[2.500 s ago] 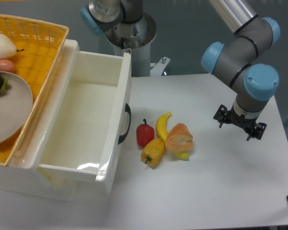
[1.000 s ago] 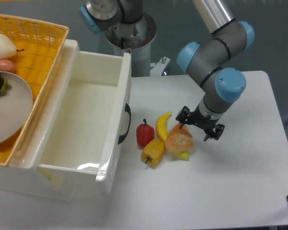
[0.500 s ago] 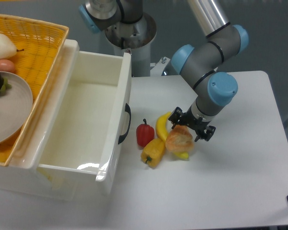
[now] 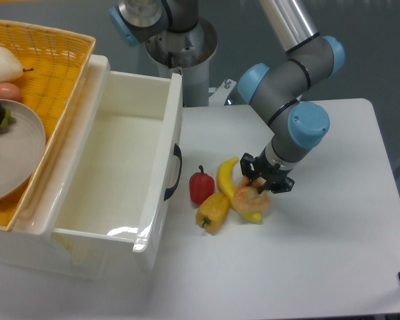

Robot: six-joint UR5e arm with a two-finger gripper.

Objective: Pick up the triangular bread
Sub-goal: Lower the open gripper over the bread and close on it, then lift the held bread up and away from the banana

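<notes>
White table [image 4: 333,247], flaky wedge-shaped bread [image 4: 248,197]

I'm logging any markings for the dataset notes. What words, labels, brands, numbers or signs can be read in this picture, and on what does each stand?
None: no text can be read anywhere in this view.
The arm and gripper show no legible label or brand.
The white bin, the wicker basket, the triangular bread and the other foods carry no writing.
</notes>
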